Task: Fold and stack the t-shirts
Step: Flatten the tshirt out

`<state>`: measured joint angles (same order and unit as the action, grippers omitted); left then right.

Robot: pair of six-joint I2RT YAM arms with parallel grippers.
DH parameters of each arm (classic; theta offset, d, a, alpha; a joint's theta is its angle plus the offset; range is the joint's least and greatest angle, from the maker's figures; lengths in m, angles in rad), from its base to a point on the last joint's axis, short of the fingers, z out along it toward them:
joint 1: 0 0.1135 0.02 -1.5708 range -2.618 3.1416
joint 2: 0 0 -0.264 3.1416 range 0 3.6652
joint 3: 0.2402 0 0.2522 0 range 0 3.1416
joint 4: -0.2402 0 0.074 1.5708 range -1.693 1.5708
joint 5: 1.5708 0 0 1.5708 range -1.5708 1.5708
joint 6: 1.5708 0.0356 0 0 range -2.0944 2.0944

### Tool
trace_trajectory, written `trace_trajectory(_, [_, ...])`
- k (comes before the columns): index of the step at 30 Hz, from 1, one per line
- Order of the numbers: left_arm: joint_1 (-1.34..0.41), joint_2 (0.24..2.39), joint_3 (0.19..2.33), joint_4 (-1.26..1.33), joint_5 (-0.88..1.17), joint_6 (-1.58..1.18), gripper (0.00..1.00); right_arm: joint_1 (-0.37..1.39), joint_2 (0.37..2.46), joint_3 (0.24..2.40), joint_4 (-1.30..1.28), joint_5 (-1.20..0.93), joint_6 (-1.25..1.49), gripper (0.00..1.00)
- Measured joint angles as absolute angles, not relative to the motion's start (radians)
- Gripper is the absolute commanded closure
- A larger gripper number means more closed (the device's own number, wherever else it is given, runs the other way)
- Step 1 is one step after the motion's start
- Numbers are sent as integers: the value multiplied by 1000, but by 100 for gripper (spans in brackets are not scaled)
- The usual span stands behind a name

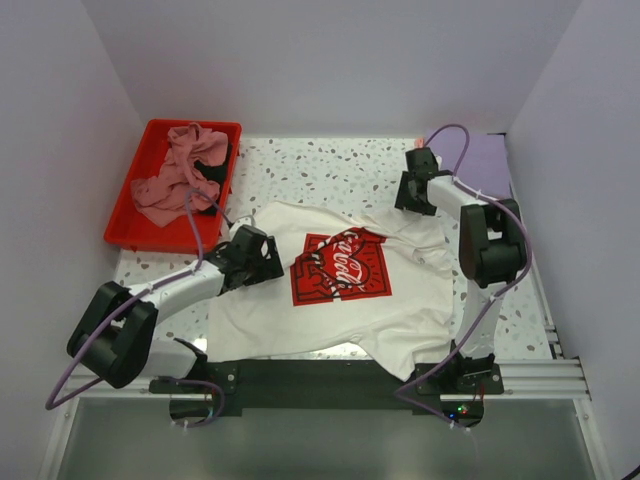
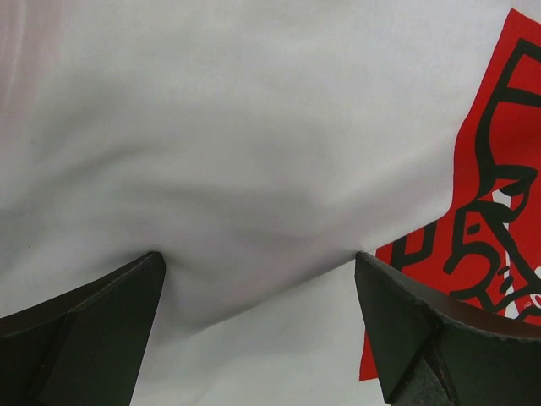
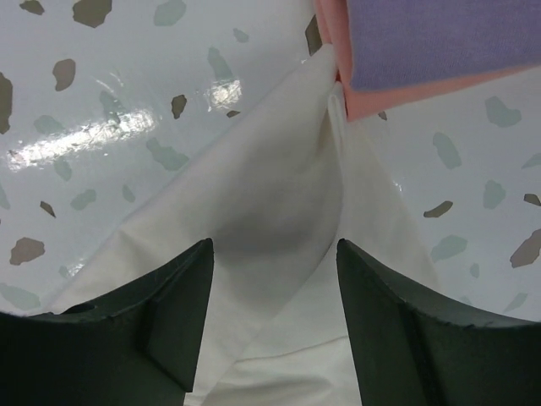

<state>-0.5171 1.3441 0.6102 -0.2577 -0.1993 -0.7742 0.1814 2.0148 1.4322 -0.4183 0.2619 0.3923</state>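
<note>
**White tee spread flat; right hand at sleeve**

White tee (image 1: 330,305) lies spread mid-surface (image 1: 320,170), red print up. Left hand (image 2: 258,271) is spread wide over the cloth just left of the print. Right hand (image 3: 275,254) is at the far-right sleeve, fingers astride a raised fold; cannot tell if it pinches. Lavender tee (image 3: 439,38) lies on salmon tee (image 3: 406,97), touching the sleeve tip. Pink tee (image 1: 178,172) is heaped in the red tray (image 1: 125,225).

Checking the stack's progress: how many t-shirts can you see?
5: white tee spread mid-table; pink and black crumpled in the red tray; lavender on salmon, far right. More may hide.
</note>
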Motion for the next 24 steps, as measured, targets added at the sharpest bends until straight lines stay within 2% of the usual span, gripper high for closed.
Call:
trace_trajectory(6, [-517, 1355, 615, -247, -210, -773, 0, 165, 2043, 1436, -422, 280, 393, 42])
trace_trajectory(7, [-517, 1356, 616, -247, -211, -773, 0, 162, 2043, 1436, -422, 281, 394, 50])
trace_trajectory(9, [-517, 1357, 616, -247, -212, -774, 0, 161, 2043, 1436, -420, 279, 395, 60])
trace_trajectory(10, [-517, 1357, 616, -246, -213, -774, 0, 159, 2043, 1436, -420, 276, 398, 70])
trace_trajectory(16, [-517, 1364, 622, -247, -216, -773, 0, 157, 2043, 1437, -413, 257, 408, 100])
trace_trajectory(24, [-517, 1369, 625, -248, -218, -773, 0, 157, 2043, 1443, -411, 255, 411, 100])
